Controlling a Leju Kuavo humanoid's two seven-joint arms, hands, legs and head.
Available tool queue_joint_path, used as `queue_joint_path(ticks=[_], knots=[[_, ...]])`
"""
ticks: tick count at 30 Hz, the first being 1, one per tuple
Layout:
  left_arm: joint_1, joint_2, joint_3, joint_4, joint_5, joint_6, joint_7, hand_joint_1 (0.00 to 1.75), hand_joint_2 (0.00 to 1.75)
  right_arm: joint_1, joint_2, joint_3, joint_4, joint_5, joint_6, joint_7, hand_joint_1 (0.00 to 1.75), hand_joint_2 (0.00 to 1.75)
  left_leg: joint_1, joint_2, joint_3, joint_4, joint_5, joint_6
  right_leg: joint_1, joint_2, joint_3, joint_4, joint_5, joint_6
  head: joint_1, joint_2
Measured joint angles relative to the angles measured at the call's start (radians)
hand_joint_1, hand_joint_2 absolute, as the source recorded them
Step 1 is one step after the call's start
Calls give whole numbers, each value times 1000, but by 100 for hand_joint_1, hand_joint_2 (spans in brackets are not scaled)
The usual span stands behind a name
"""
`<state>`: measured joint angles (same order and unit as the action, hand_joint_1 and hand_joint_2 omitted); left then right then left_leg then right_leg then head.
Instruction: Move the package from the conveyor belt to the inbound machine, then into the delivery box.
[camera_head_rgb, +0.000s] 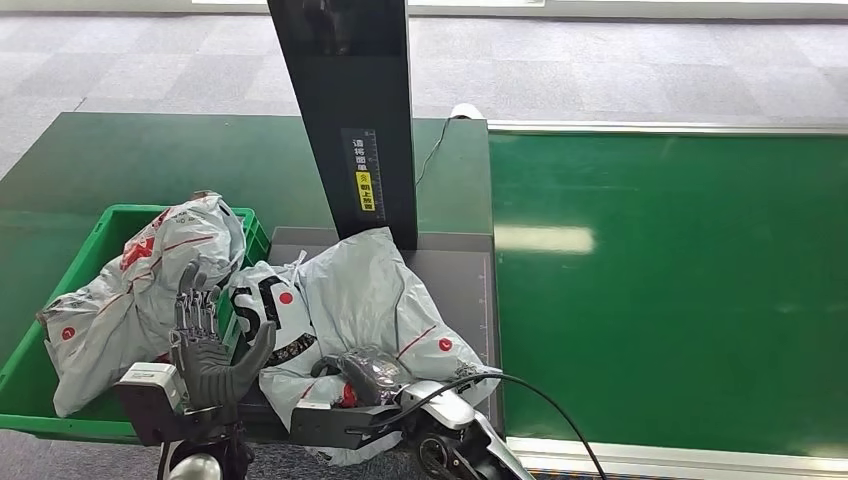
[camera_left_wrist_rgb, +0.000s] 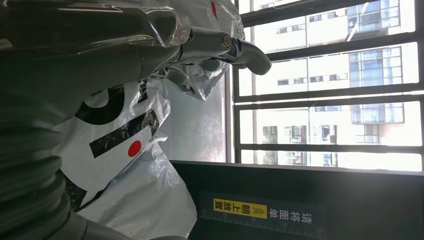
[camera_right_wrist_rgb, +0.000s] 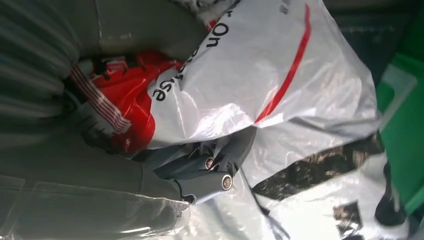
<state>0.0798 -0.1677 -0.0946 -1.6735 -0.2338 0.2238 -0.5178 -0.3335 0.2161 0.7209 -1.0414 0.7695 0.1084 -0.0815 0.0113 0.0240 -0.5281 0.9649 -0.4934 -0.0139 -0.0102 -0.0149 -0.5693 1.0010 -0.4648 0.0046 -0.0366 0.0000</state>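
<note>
Head view: the right hand (camera_head_rgb: 365, 375) was at the near edge of a grey package (camera_head_rgb: 375, 290) lying on the inbound machine (camera_head_rgb: 455, 270); the left hand (camera_head_rgb: 205, 345) stood beside it, fingers spread, holding nothing. Two packages showed, one (camera_head_rgb: 150, 290) in the green delivery box (camera_head_rgb: 20, 370) past the left hand.

Left wrist view: fingers (camera_left_wrist_rgb: 250, 50) apart.

Right wrist view: fingers (camera_right_wrist_rgb: 220, 170) lay open against the crumpled film, probably light, soft and slippery; a bunched fold suits best.

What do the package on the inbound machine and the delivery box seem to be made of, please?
Package: thin glossy grey plastic film, judging by its crinkles and sheen. Delivery box: likely rigid moulded plastic in smooth green, with a firm, straight rim.
</note>
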Motion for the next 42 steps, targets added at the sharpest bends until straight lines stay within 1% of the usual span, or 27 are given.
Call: queue_joint_path(ticks=[2, 6, 10, 15, 17, 19, 23, 25, 28, 33, 37, 42], knots=[[-1, -1, 3, 0, 4, -5, -3, 0, 175, -19, 4, 10, 36, 16, 11, -38, 0, 175, 0, 0, 4, 0, -1, -1, 0, 0, 4, 0, 0, 0, 0, 0], [-7, -1, 8, 3, 26, -28, -8, 0, 175, -39, 6, 18, 67, 1, 19, -88, 0, 175, 0, 0, 10, 0, -2, -1, 0, 1, 9, 0, -1, -1, 0, 0], [-8, -1, 10, 7, 34, -35, -17, 0, 175, -23, 1, -6, 50, -60, -14, -137, 0, 175, 1, 0, 11, 0, -1, -1, 0, 0, 9, 0, -1, -1, 0, 0], [-6, 0, 12, 7, 36, -35, -23, 0, 175, 5, -5, -42, 11, -103, -30, -156, 0, 175, 1, 0, 9, 0, -1, -1, 0, 0, 8, 0, -1, 0, 0, 0], [-3, 0, 13, 7, 35, -40, -24, 0, 175, 25, -5, -66, -16, -154, -46, -179, 0, 175, 0, 0, 7, 0, -1, -1, 0, 0, 7, 0, -1, 0, 0, 0], [3, 1, 13, 6, 27, -60, -24, 0, 175, 53, -5, -106, -63, -249, -55, -217, 0, 175, 0, 0, 5, 0, -1, -1, 0, 0, 5, 0, -1, 0, 0, 0], [14, 6, 1, 6, 19, -155, -15, 0, 175, 98, -5, -192, -172, -419, -57, -286, 0, 175, 0, 0, 2, 0, -1, -1, 0, 0, 2, 0, -1, 0, 0, 0], [19, 10, -11, 6, 10, -202, -12, 0, 175, 121, -6, -226, -217, -475, -65, -317, 0, 175, 0, 0, 1, 0, -1, -1, 0, 0, 1, 0, -1, 0, 0, 0], [25, 14, -30, 6, -13, -240, -8, 0, 175, 152, -10, -262, -274, -544, -84, -368, 0, 175, 0, 0, 0, 0, -1, -1, 0, 0, -1, 0, -1, 0, 0, 0], [25, 20, -61, 6, -57, -271, -2, 0, 175, 200, -20, -298, -357, -593, -168, -470, 0, 175, 0, 0, -2, 0, -1, -1, 0, 0, -3, 0, -1, 0, 0, 0], [17, 22, -88, 7, -79, -290, 10, 0, 175, 215, -23, -313, -417, -611, -209, -482, 0, 175, 0, 0, -3, 0, -1, -1, 0, 0, -3, 0, -1, 0, 0, 0], [4, 27, -113, 10, -100, -298, 24, 0, 175, 219, -23, -321, -449, -618, -219, -481, 0, 175, 0, 0, -3, 0, -1, -1, 0, 0, -3, 0, -1, 0, 0, 0]])
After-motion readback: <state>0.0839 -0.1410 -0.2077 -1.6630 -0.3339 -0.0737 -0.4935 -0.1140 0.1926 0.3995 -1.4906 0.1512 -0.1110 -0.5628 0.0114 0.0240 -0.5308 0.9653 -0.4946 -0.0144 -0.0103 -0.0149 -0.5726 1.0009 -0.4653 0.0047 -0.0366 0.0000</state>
